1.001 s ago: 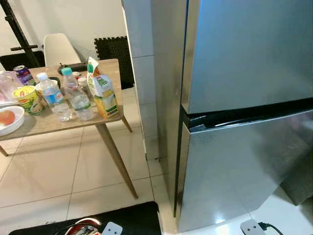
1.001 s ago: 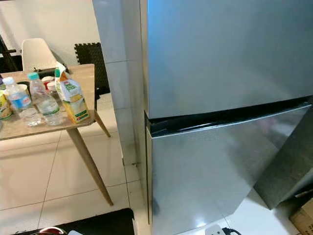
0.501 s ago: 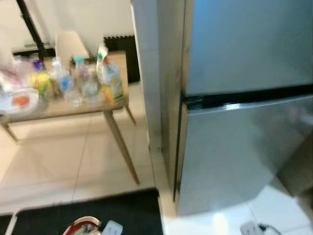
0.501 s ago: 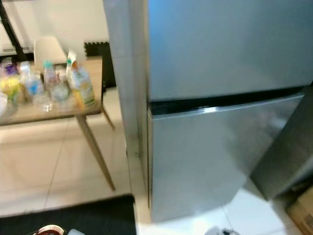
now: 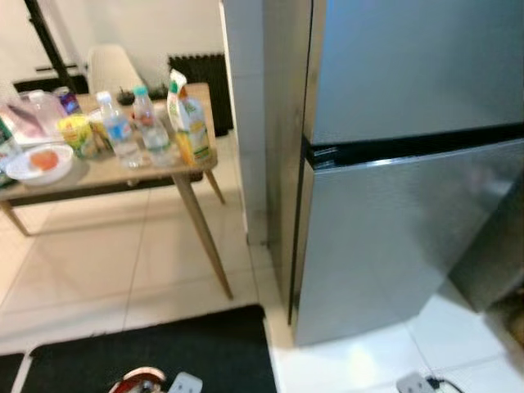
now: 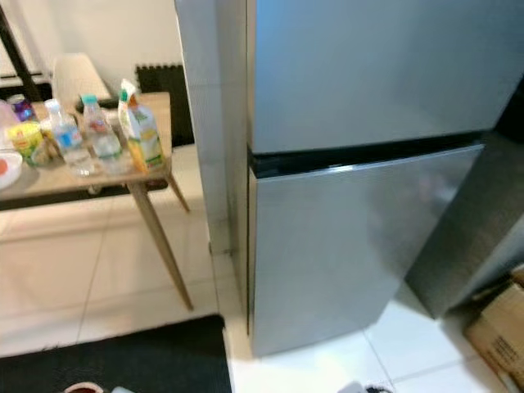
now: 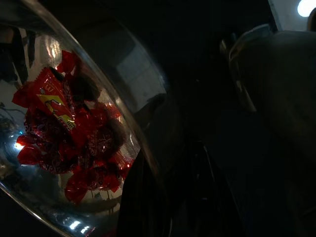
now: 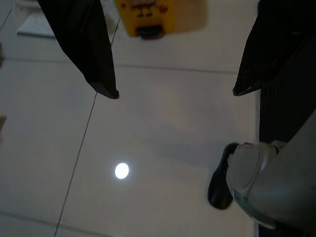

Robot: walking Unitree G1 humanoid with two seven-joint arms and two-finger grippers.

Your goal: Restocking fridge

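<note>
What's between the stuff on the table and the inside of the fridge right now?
Both fridge doors: the upper door and lower door are shut, so the juice carton and water bottles on the wooden table can't go in yet. The tiled floor between table and fridge looks bare.

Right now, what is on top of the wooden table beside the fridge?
On the wooden table: a juice carton, two water bottles, a yellow cup, a white bowl and a can. Items behind them are blurred.

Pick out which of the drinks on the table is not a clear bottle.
The juice carton, at the table's fridge-side end. It is an opaque yellow-and-green gable-top box; the two water bottles beside it are clear plastic with coloured caps.
</note>
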